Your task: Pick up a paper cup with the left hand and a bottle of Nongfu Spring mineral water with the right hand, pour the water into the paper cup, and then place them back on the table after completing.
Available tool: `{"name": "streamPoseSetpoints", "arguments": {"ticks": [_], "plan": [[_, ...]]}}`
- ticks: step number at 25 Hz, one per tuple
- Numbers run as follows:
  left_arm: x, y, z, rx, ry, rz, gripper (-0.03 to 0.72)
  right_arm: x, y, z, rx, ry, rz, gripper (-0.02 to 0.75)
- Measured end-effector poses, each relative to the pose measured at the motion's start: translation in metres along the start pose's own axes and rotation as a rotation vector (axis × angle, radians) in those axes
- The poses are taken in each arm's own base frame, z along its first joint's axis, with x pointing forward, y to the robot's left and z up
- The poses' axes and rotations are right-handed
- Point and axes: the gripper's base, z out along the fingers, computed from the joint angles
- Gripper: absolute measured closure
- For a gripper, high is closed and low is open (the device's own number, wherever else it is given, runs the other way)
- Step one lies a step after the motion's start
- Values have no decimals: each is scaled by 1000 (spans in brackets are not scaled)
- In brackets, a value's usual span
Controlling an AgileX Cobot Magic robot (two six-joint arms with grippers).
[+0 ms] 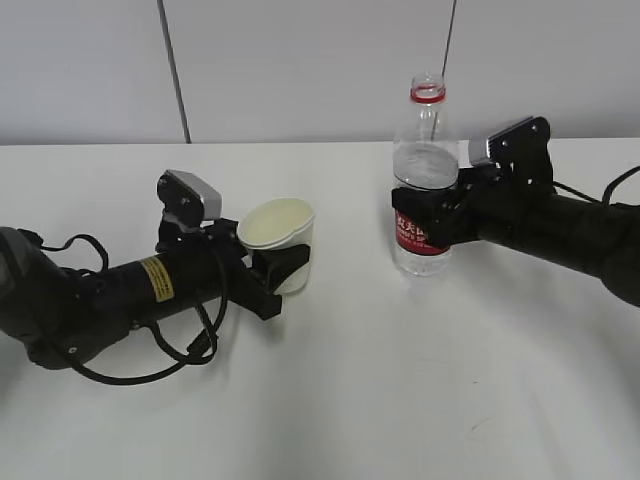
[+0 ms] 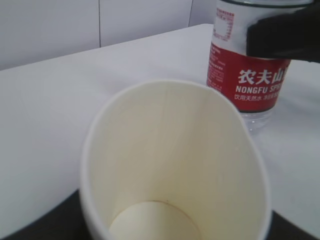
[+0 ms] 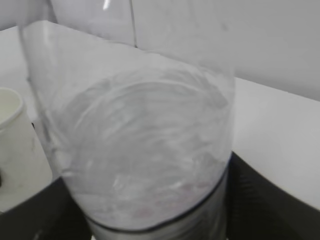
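On the white table point(image 1: 330, 400) both arms have their things in hand, so this looks like the point right before any pouring starts. Over on the left, the left hand point(image 1: 278, 272) has its black jaws clamped around the lower part of the paper cup point(image 1: 280, 240). The cup is tipped a bit, mouth leaning toward the camera side and its base seemingly just off the tabletop, though I can't say for sure it's clear of the surface. The left wrist view looks straight down into it and it's dry and empty, which makes sense since nothing's been poured.

The right hand point(image 1: 432, 222) is closed around the middle of the Nongfu Spring bottle point(image 1: 424, 180), right at the top of the red label. The bottle stands upright with its cap off, only the red ring showing at the neck, so it's ready to pour. The water point(image 1: 424, 165) sits roughly up to where the gripper is, so gripping there keeps the weight balanced for tilting, I'd guess. Whether the bottle's base is touching the table or barely lifted, I can't tell.

Cup and bottle are near each other but apart, with a gap of bare table between. Next move probably means bringing the neck over the cup's rim.
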Motion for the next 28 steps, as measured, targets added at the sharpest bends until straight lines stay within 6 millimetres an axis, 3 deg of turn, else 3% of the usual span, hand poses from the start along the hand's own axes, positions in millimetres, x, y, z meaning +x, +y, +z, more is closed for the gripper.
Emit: {"name": "streamPoseSetpoints", "arguments": {"ticks": [12,28], "plan": [[-16,-5,17,76,-43,21,318,-4,3,-3,-26,28,-84,250],[-14,-7,20,84,-5,-11,318,-5,4,-3,-40,41,-131,319]]}}
